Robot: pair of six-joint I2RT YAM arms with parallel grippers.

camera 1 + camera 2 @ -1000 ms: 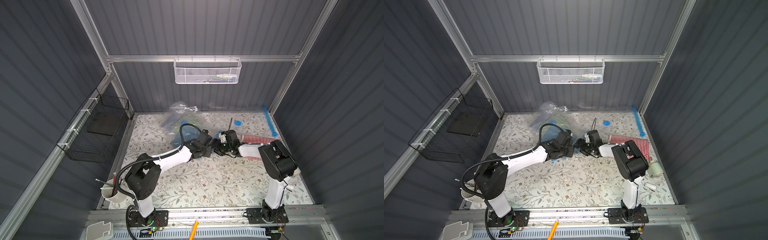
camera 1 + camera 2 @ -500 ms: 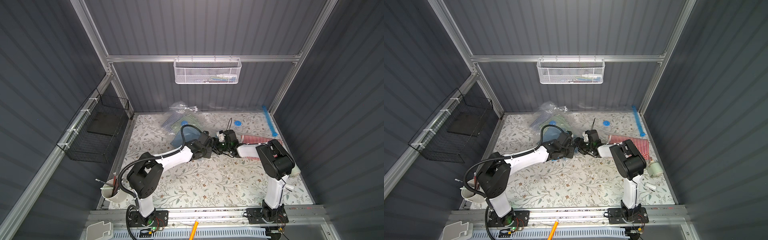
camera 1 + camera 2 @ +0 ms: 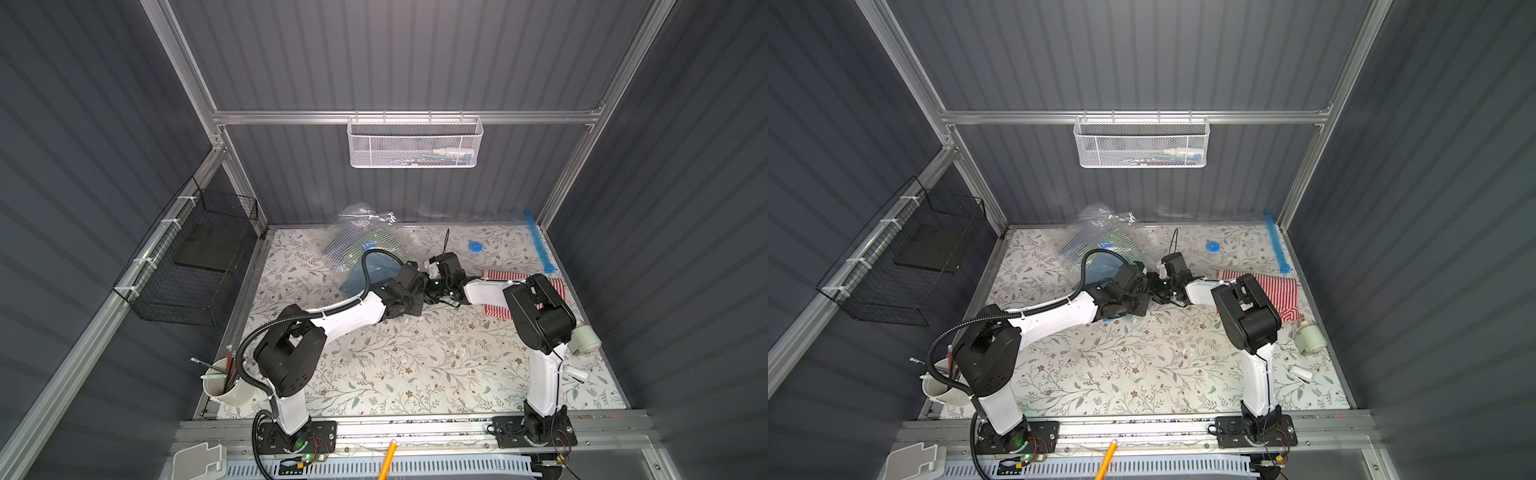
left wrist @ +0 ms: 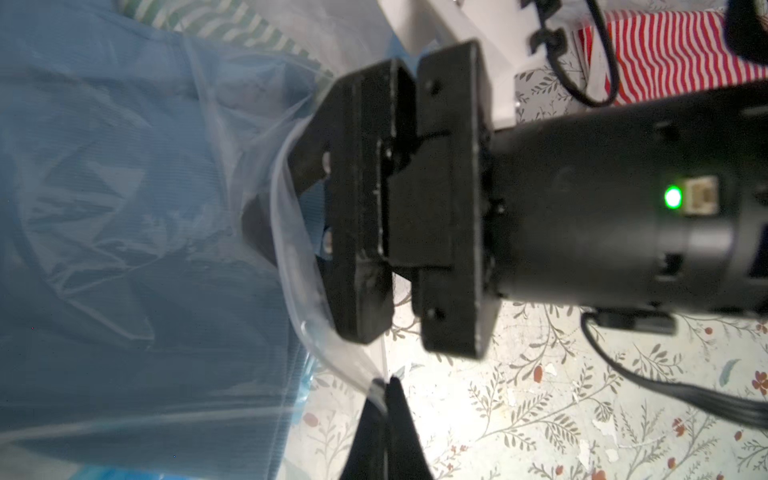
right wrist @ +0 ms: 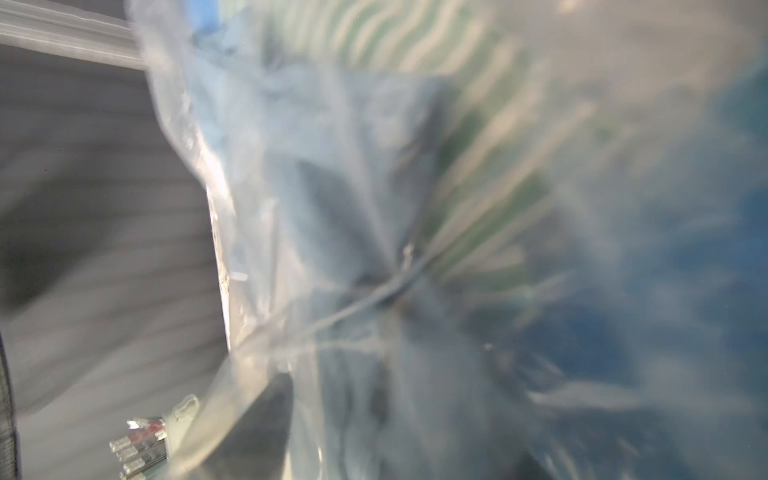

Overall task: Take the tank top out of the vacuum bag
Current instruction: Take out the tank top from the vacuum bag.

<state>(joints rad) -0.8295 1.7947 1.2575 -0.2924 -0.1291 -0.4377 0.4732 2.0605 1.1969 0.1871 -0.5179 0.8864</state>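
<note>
L hand (image 4: pixel 386 419) shut on vacuum bag (image 4: pixel 291 274) lip. R hand (image 4: pixel 278 199) in mouth; film hides tips, can't tell opening/grip. Prob. blue tank top (image 4: pixel 124 216) just ahead of R hand, inside. Risk: R pinches film w/ cloth, bag drags, L slips.

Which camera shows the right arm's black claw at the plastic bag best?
The left wrist view: the right gripper fills the frame, jaws apart at the mouth of the vacuum bag. In both top views the gripper is small, crowded between the arms. The right wrist view shows the gripper only dimly, through blurred plastic.
</note>
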